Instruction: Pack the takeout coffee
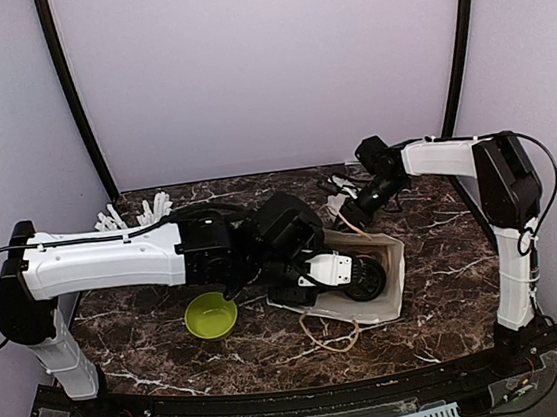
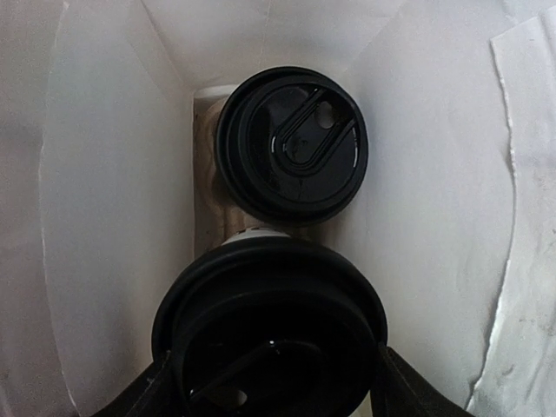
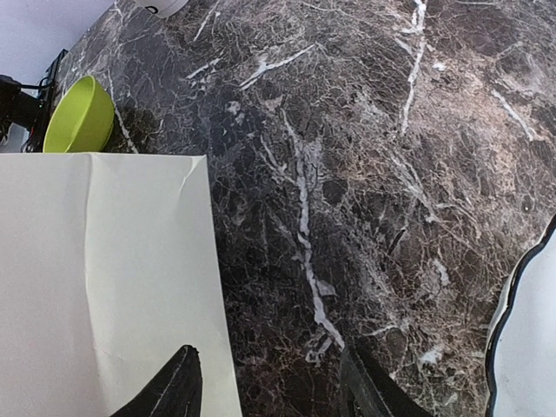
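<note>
Inside the bag [image 1: 390, 256], right of the table's [image 1: 438, 281] middle, the left end effector [image 2: 271, 360] clasps the near cup [image 2: 269, 304] by its lid, sighting straight down its axis. The far cup [image 2: 291, 148] sits just beyond. Only that wrist view shows both. The right end effector [image 3: 268, 350] stands apart over the bag's edge, apparently gripping nothing.

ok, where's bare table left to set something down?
Front right, between bag and right arm base; front left, between bowl and left arm base. Crowded: centre, where the left gripper holds a cup inside the bag.
</note>
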Tool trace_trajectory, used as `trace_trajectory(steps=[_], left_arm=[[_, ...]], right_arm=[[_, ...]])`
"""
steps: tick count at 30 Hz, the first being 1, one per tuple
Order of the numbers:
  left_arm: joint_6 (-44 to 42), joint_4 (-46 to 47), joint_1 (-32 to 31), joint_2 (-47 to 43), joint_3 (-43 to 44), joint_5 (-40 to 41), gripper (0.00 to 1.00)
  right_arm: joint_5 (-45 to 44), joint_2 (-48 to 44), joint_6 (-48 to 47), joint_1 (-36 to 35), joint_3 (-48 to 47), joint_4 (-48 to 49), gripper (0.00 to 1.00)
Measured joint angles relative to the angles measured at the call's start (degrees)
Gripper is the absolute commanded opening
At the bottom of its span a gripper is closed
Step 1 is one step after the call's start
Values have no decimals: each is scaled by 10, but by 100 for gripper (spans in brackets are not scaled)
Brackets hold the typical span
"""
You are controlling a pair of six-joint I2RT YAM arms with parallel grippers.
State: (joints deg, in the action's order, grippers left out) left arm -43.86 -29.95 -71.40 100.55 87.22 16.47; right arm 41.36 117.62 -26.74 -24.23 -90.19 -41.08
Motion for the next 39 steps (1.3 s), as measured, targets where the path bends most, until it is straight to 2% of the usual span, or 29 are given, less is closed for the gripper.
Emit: trace_trajectory(steps=[14,39], left_arm=[[-10,-2,0,17,1,75,51],[-22,7,25,55,16,64,51]], right_arm=[[5,1,0,-16,2,-1,54],[5,22,9,-23,-7,8,55]])
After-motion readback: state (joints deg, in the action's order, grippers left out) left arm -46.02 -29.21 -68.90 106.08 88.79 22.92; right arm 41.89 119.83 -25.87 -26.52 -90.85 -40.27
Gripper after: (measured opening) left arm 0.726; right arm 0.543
